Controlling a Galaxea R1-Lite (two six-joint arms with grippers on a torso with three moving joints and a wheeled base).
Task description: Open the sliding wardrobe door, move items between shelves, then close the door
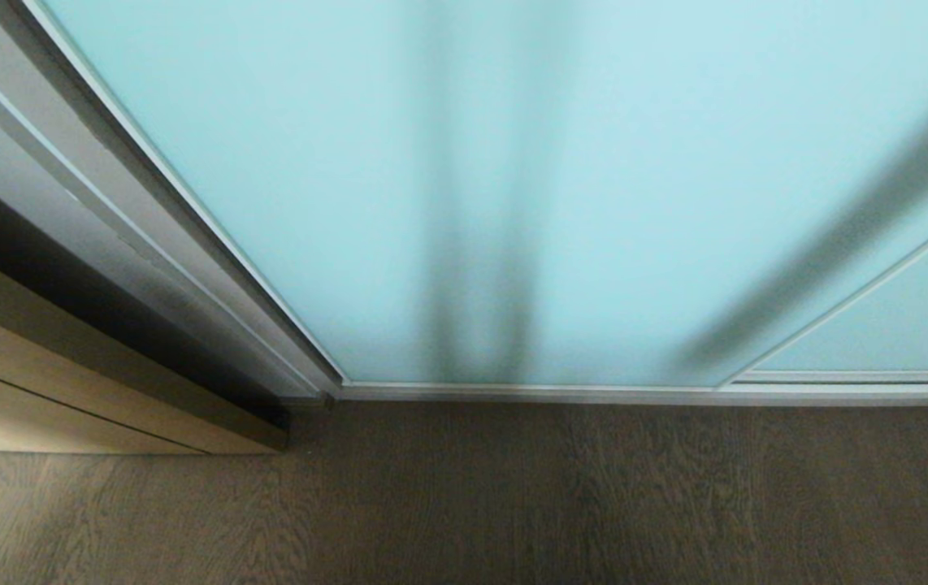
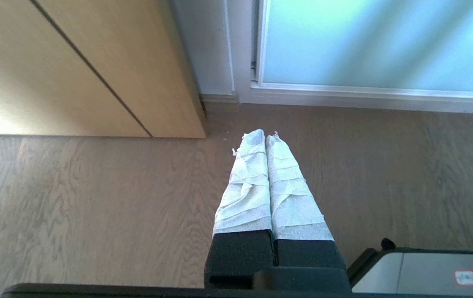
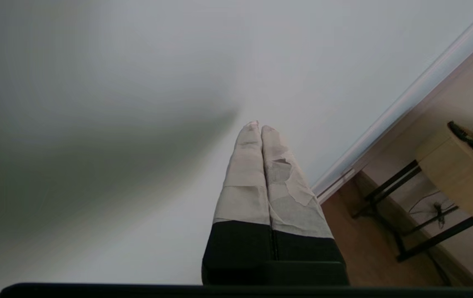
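Head camera looks steeply down, close to the sliding wardrobe door (image 1: 513,187) and floor (image 1: 464,504). Left wrist camera sits low, facing the same door corner — shared ground with the head view. Right wrist camera faces the glass at close range — a side table (image 3: 460,182) beyond.

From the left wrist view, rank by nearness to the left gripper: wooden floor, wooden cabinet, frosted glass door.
1. Wooden floor, under the shut left gripper.
2. Wooden cabinet, ahead to one side.
3. Frosted glass door, farthest, beyond the floor.
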